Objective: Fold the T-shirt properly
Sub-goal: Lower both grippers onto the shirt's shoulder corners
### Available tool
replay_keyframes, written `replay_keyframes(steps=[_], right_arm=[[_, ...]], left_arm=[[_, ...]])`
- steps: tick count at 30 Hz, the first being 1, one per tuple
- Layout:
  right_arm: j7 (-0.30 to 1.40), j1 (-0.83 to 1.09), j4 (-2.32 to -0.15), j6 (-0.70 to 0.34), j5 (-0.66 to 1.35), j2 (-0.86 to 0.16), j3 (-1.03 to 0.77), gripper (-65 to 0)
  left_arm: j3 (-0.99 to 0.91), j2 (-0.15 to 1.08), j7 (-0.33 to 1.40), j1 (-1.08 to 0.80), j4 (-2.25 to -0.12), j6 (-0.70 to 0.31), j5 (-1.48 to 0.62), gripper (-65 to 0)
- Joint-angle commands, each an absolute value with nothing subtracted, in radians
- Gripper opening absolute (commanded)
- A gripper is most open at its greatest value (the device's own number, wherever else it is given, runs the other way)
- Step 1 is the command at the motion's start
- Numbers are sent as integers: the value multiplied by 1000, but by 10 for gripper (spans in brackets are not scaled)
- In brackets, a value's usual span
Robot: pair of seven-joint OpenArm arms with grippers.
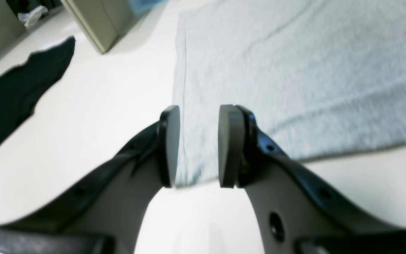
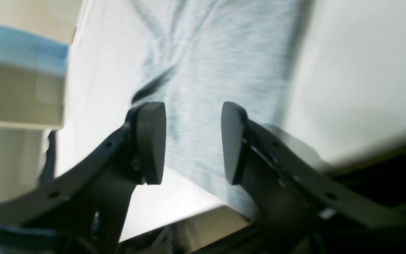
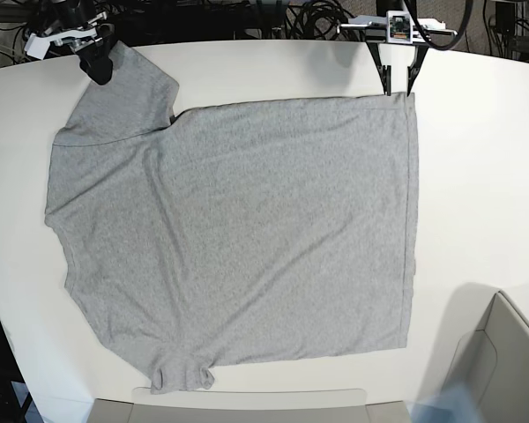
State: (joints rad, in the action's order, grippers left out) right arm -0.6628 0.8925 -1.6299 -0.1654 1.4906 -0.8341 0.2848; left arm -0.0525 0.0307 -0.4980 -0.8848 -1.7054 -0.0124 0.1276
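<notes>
Two dark round pads (image 1: pixel 169 146) of the left gripper (image 1: pixel 196 144) stand apart with nothing between them, framing a hem corner of the T-shirt (image 1: pixel 294 70) from well above. That corner lies flat on the white counter (image 1: pixel 111 116), near its far edge on the base view's right. Beyond the pads, a black cloth (image 1: pixel 9 95) lies on the counter well apart from the shirt, and a beige box corner (image 1: pixel 97 21) stands past it.

The right gripper (image 2: pixel 192 141) also has its pads (image 2: pixel 150 141) spread with a clear gap, gripping nothing; grey sleeve fabric lies under and beyond them, close to the counter's edge. This view is blurred, but the pads do not touch the cloth.

From the base view, the light heather-grey T-shirt (image 3: pixel 247 238) is spread flat, plain side up, across the middle of the counter, hem toward the right edge and sleeves toward the left. One sleeve reaches the far left corner under the right gripper (image 3: pixel 97 66); the other sleeve lies bunched near the near edge. The left gripper (image 3: pixel 398 86) hangs at the far hem corner.
</notes>
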Motion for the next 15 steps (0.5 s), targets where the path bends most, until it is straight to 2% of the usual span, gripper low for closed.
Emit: replay_keyframes(steps=[1, 5, 9, 15], right_arm=[[-694, 906, -1643, -183, 1484, -843, 278, -391], [-728, 911, -1621, -130, 1484, -811, 266, -391], [-677, 898, -1589, -65, 1484, -809, 239, -391], [-657, 898, -1577, -62, 1484, -766, 189, -391]], left_arm=[[-53, 31, -522, -900, -1722, -5, 122, -455], [-53, 31, -521, -895, -1721, -5, 122, -455], [-53, 31, -460, -871, -1722, -5, 124, -455], [-53, 31, -433, -851, -1722, -5, 124, -455]])
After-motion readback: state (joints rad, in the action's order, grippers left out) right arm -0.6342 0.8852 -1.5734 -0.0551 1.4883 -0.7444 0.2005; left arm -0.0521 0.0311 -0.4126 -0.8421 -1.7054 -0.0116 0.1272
